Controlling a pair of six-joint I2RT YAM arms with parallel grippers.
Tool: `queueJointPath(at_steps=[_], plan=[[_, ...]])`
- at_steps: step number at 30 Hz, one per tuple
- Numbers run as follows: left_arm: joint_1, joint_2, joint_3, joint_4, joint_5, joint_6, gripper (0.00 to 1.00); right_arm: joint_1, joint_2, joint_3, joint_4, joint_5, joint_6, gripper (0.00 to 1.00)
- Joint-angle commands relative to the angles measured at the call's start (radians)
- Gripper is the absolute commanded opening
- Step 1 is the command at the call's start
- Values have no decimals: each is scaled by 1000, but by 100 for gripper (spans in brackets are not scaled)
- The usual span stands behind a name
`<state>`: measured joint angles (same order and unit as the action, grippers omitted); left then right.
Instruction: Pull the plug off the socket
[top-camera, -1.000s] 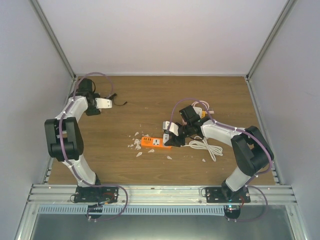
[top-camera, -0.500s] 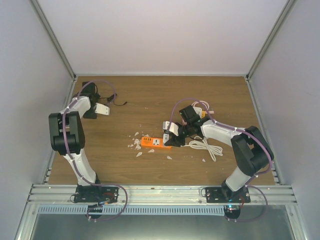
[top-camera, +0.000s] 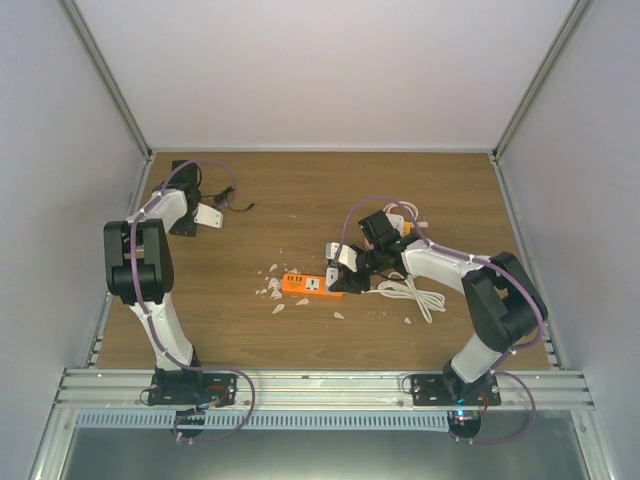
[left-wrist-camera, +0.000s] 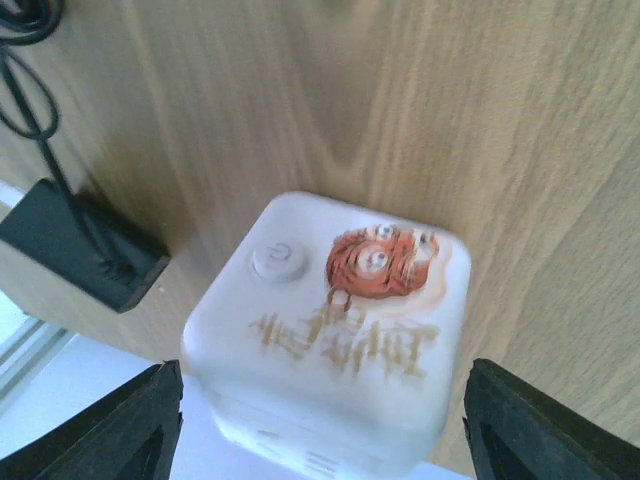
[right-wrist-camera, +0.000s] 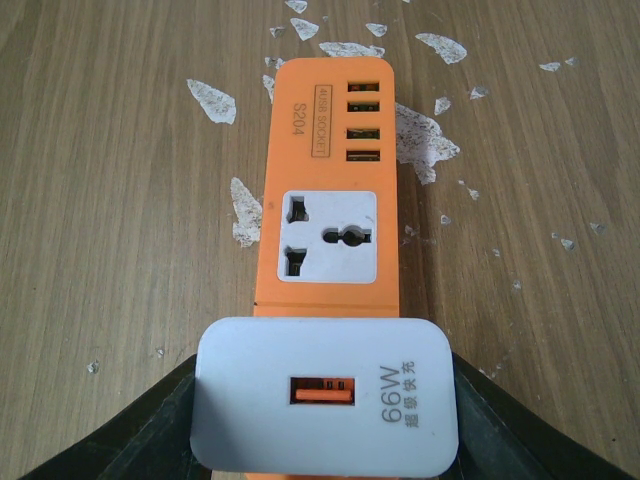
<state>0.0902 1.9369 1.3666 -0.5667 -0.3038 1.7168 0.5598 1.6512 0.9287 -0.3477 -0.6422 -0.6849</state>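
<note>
White 66W plug (right-wrist-camera: 325, 400): sits between the fingers of my R gripper (right-wrist-camera: 325, 428), which is part-closed and clamped on its short sides. Plug looks seated on near end of orange socket strip (right-wrist-camera: 328, 190); strip runs straight ahead of my fingers. Status: grasp done, pull-off not yet done. White chips (right-wrist-camera: 212, 100) on table (right-wrist-camera: 100, 250) ahead, both sides of strip. L gripper (left-wrist-camera: 320, 425): well apart from strip, jaws wide, white cube (left-wrist-camera: 330, 310) between them, unclamped.

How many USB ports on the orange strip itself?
4 USB ports, lined up at the far end of the orange strip, beyond its empty socket. The white charger covers the near end, so more may be hidden.
</note>
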Motion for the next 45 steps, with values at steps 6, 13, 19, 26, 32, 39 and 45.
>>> queueJointPath(at_steps=[6,13,19,26,32,39,45], plan=[[-8,-15,48,-17,36,-36,86,2,31,-5,-51,13,-9,35],[-6,-67,100,-79,178,-163,96,2,16,17,-63,-22,14,45],[-13,-120,92,-109,344,-283,99,2,14,34,-72,-46,27,62],[-53,-241,67,-219,708,-436,99,4,10,41,-64,-43,34,64],[-218,-296,-63,-250,963,-600,92,10,1,32,-43,-18,38,62],[-381,-287,-215,-56,1042,-802,89,21,-4,15,-32,12,28,61],[-439,-216,-247,5,1067,-882,86,27,-14,13,-29,21,27,60]])
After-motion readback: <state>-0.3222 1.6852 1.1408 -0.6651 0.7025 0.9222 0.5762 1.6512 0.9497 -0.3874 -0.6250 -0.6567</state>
